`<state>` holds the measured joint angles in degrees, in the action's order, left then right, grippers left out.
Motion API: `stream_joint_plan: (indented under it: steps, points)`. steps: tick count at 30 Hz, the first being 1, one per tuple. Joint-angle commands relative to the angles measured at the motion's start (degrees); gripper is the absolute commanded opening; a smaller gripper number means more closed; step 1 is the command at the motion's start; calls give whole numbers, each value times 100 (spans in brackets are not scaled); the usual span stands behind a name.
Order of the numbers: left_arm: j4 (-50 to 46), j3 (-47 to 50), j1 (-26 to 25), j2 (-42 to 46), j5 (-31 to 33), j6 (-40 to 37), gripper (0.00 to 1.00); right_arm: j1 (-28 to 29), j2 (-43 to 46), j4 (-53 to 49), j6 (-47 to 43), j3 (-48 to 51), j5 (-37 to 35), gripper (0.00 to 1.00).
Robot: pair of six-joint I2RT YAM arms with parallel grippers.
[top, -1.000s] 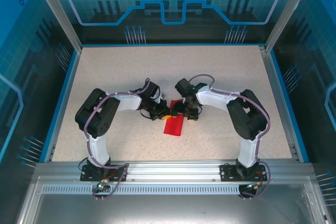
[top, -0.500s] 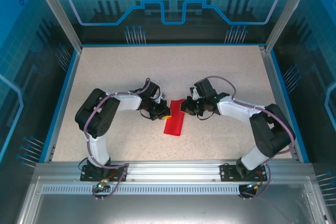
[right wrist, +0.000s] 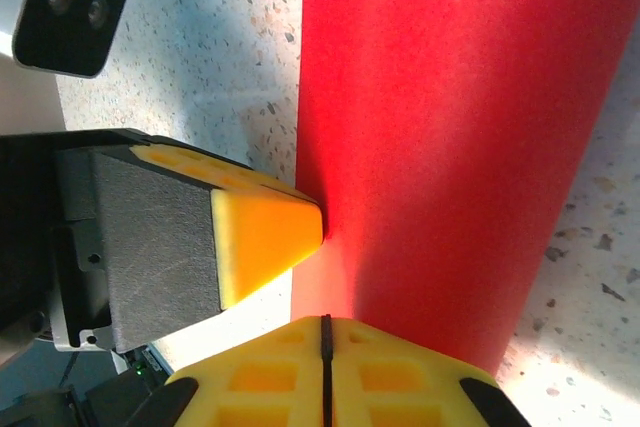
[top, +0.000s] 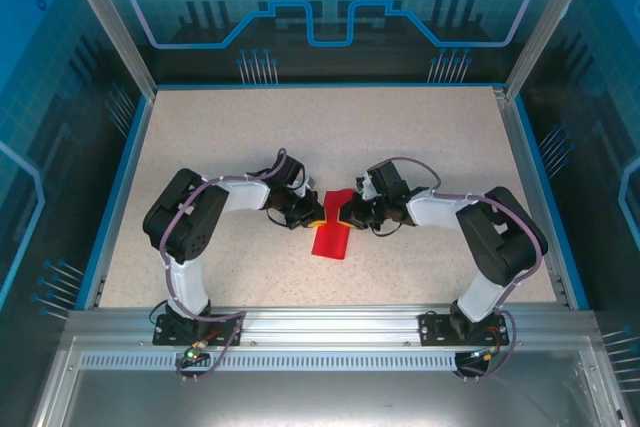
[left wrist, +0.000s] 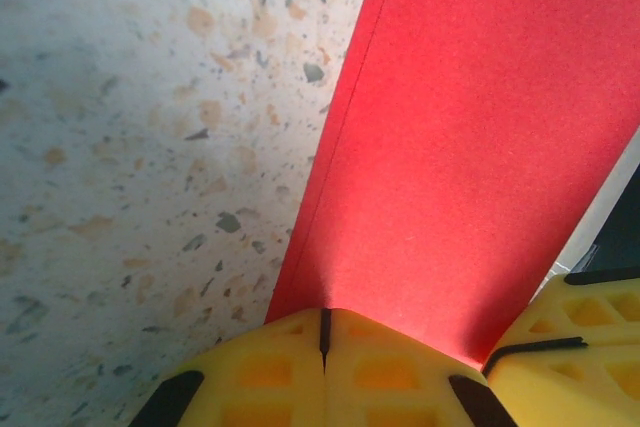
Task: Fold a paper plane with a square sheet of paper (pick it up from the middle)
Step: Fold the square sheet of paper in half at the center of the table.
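While both arms reached inward over the speckled beige table (top: pixel 230 147) in the top view, the bright red sheet of paper (top: pixel 332 240), folded into a narrow strip, lay flat at mid-table. The left gripper (top: pixel 311 215) and right gripper (top: pixel 344 213) faced each other across its middle.

In the left wrist view, the left gripper's yellow foam pads (left wrist: pixel 270 372) were pressed together, tips down at the strip's left edge, about midway along. Whether any layer sat between them could not be told.

The right wrist view showed the right gripper's own pads (right wrist: pixel 260 382) likewise pressed together at the strip's right side, about midway along. The left gripper's pad (right wrist: pixel 265 232) touched the strip's left edge just beside them.

The risk, as I judged it, was that two shut tips working so close might collide. A sliding tip could also drag or crumple the thin paper if the other failed to pin it, skewing the crease.
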<state>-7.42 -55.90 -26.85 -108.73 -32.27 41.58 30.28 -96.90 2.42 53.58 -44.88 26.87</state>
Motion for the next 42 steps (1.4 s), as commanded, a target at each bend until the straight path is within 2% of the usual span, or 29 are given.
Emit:
stream_joint_plan:
  steps: [1, 24, 35, 42]
  points:
    - [-612, 61, -57, -271, 432, -150, 0, 21, -90, 57, -101, 118, 47, 9]
    - [-708, 35, -118, -430, 451, -228, 0, -93, -430, 175, -333, 735, -233, 10]
    - [-744, 62, -119, -404, 500, -262, 0, 21, 530, 413, -279, 717, 120, 12]
    - [-770, 35, -117, -406, 499, -282, 0, 184, 251, 695, -123, 892, 130, 13]
